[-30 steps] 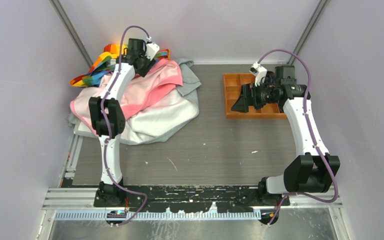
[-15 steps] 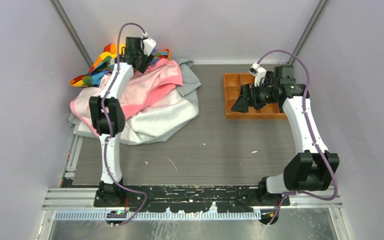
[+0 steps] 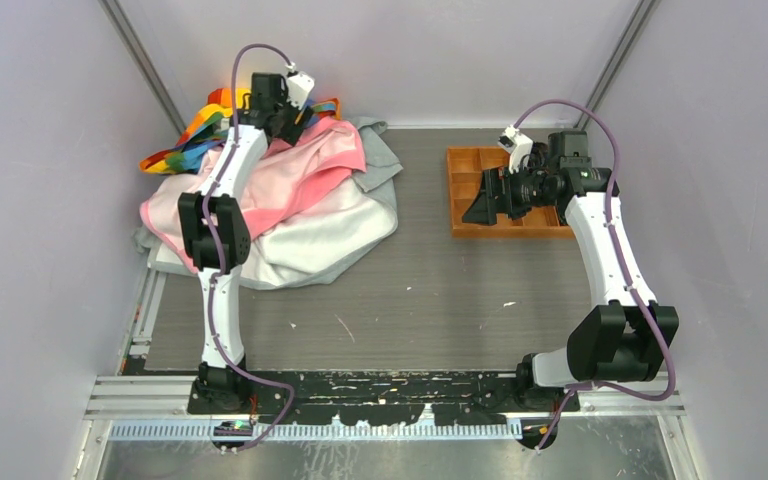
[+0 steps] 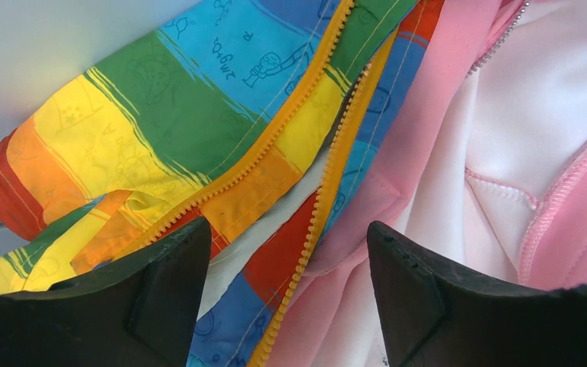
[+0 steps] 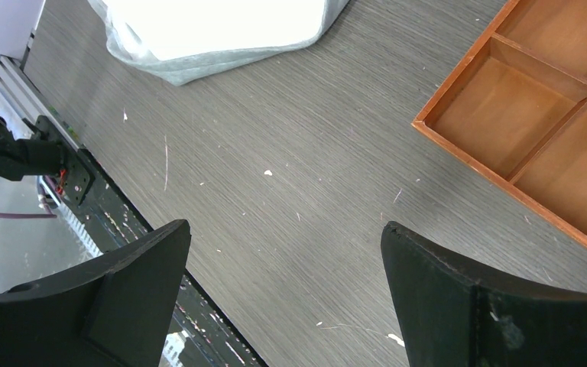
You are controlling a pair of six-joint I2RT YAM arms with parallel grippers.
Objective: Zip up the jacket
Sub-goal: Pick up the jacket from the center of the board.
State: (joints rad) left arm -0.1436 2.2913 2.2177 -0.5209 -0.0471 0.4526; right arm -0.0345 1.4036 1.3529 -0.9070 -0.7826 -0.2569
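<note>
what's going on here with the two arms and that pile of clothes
The left end effector hangs open over the rainbow jacket, which lies crumpled at the far-left corner, partly against the pink garment. The jacket's orange zipper is unzipped, its two rows of teeth apart with cream lining between. Nothing is gripped yet. The right end effector is open and empty over the table beside the wooden tray.

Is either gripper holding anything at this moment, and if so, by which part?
Nothing is held. The left gripper is open above the jacket, near its orange zipper; the right gripper is open over the table.
</note>
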